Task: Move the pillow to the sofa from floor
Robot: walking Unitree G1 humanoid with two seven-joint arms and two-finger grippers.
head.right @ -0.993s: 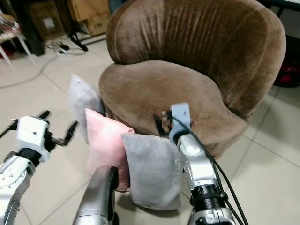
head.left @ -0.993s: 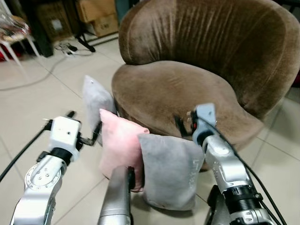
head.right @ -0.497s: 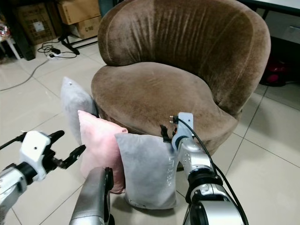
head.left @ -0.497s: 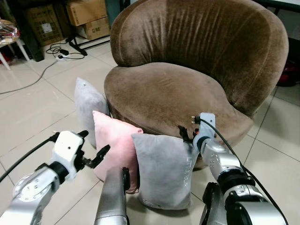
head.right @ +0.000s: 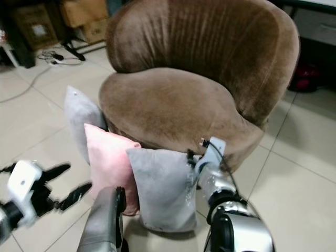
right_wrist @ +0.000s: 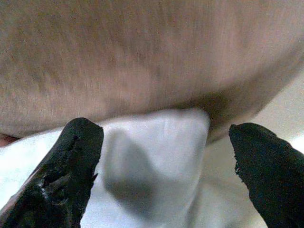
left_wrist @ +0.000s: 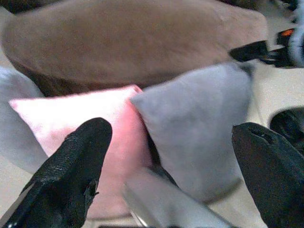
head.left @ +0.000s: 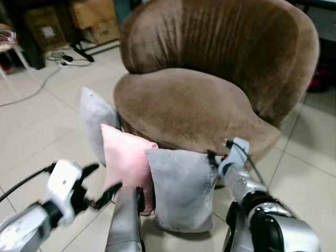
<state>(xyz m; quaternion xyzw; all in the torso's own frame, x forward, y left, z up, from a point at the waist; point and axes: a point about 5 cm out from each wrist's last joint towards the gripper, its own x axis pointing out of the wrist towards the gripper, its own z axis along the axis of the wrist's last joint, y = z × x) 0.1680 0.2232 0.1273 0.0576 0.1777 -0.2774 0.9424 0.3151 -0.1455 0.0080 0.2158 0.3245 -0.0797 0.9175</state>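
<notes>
Three pillows lean on the floor against the front of the brown sofa chair (head.left: 194,100): a grey one (head.left: 94,123) at the left, a pink one (head.left: 126,163) in the middle and a larger grey pillow (head.left: 181,191) nearest me. My right gripper (head.left: 212,157) is open at this pillow's upper right corner, just below the seat's edge; the right wrist view has the corner (right_wrist: 142,142) between the spread fingers (right_wrist: 71,161). Low on the left, my left gripper (head.left: 101,184) is open, off the pink pillow (left_wrist: 95,123) and facing it.
Cardboard boxes (head.left: 97,21) and cables (head.left: 63,58) lie on the tiled floor at the back left. A white chair leg (head.left: 4,68) stands far left. A red object (head.left: 325,79) sits behind the sofa at right. A silver part of my body (head.left: 125,223) rises at the bottom centre.
The view has shifted. My left gripper has dropped lower and nearer to me. My right gripper has come down from the seat's front edge to the near grey pillow's top corner.
</notes>
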